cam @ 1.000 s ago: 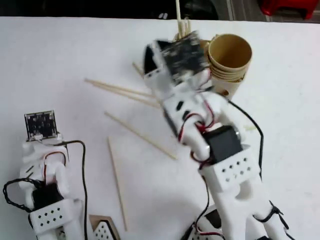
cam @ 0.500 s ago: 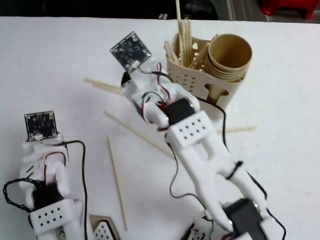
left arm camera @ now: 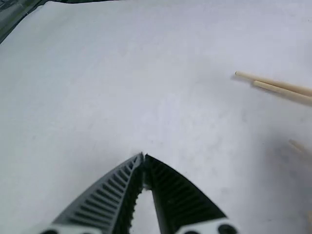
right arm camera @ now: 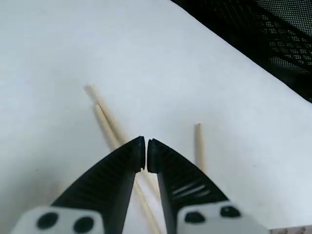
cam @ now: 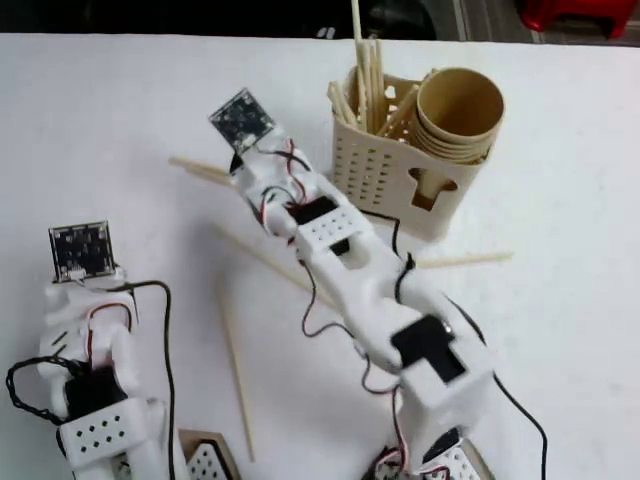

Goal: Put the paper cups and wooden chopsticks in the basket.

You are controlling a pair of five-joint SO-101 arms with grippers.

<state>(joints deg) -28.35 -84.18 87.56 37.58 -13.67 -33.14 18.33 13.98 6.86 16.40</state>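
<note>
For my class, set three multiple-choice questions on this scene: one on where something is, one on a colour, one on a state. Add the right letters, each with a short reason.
1. Where is the stack of paper cups?
A. lying on the table
B. in the basket
C. held by an arm

2. What colour is the basket?
A. red
B. black
C. cream

3. How is the left gripper?
A. shut, holding nothing
B. wide open
C. shut on a chopstick

Answers:
1 B: the high view shows the stack inside the basket's wall.
2 C: its perforated wall is cream.
3 A: the left wrist view shows its tips meeting with nothing between them.
</note>
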